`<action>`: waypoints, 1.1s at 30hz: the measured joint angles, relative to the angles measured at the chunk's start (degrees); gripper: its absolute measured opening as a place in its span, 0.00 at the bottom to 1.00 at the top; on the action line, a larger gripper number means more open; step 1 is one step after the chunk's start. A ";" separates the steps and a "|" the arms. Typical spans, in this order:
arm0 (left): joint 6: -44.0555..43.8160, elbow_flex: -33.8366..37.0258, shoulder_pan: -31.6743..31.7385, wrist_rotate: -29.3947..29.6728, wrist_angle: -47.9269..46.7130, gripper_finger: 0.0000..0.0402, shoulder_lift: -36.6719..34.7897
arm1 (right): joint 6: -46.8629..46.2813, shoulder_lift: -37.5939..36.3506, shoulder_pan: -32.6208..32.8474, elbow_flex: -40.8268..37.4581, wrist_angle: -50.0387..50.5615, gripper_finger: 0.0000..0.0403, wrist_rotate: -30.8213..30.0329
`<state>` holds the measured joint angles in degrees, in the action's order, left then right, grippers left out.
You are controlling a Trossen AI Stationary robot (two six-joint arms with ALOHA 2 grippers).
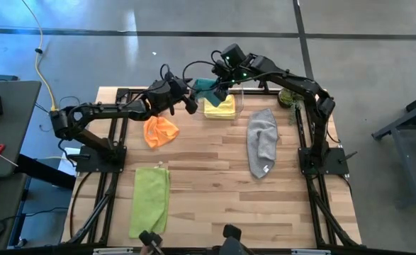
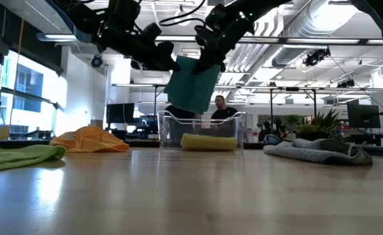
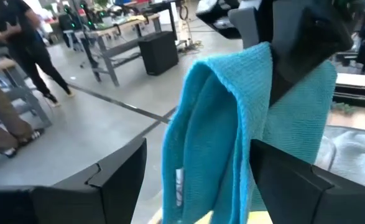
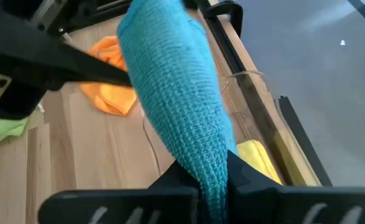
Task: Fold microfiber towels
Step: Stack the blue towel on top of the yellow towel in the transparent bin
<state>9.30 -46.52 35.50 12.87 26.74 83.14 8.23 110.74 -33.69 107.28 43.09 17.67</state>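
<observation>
Right gripper point(image 4: 212, 186): I see its fingers pinched together on the teal towel point(image 2: 192, 83), which hangs folded from it, lifted above the clear bin point(image 2: 239, 128) at the far side of the table point(image 1: 215, 191).

Left gripper point(image 3: 198, 168): fingers spread apart, one either side of the hanging teal cloth, not gripping it. In the high view it sits just left of the right gripper, over the bin's left edge.

Yellow towel point(image 1: 220, 108): folded, lying inside the bin under the teal one.

Orange towel point(image 1: 159, 131): crumpled on the table, left of the bin.

Grey towel point(image 1: 262, 142): lying loose, right of the bin.

Lime green towel point(image 1: 149, 200): spread long, near the front left of the table.

Beyond the table I see a person point(image 2: 221, 108) behind the bin.
</observation>
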 joint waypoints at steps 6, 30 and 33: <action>5.79 0.00 0.71 -3.97 0.07 0.67 -0.67 | 2.92 0.00 0.69 0.00 0.43 0.00 2.97; 6.94 0.02 7.43 -31.98 -5.22 0.67 -0.67 | 13.70 -2.40 2.34 0.02 2.83 0.00 3.82; 6.87 0.02 7.68 -33.09 -5.09 0.67 -0.67 | 16.02 -2.40 2.34 0.02 3.67 0.00 3.80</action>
<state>16.17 -46.50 43.18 -20.22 21.65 82.48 24.25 108.33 -31.35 107.31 46.76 21.47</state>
